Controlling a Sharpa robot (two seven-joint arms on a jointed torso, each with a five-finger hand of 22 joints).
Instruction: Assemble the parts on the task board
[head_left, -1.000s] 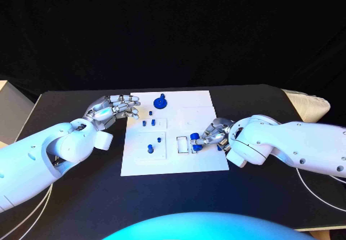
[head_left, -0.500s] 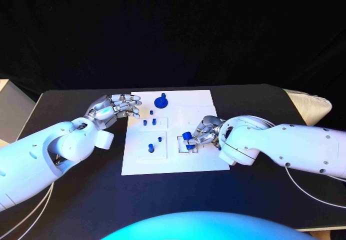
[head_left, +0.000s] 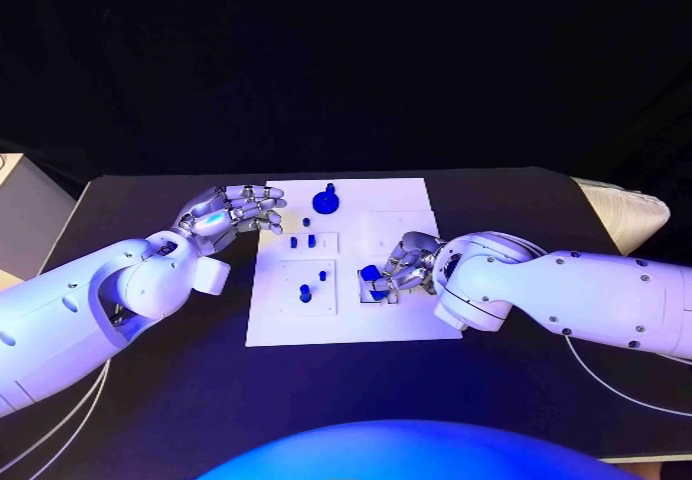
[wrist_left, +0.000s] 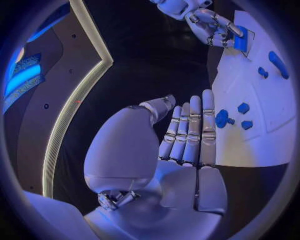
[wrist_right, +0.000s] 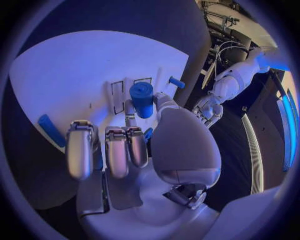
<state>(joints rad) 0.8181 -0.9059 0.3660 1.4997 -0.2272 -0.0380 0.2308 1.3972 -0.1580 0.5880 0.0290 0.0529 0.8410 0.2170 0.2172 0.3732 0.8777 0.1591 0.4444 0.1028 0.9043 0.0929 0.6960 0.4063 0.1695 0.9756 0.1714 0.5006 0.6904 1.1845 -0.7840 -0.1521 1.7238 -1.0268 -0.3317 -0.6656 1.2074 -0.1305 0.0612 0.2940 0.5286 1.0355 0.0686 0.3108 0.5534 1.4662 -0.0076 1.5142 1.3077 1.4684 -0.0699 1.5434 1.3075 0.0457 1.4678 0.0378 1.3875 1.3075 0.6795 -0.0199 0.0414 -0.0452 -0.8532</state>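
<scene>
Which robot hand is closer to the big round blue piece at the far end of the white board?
Left. The left hand sits by the board's far left edge, just beside the round blue piece. The right hand is farther away, holding a blue cylinder over the board's middle.
</scene>
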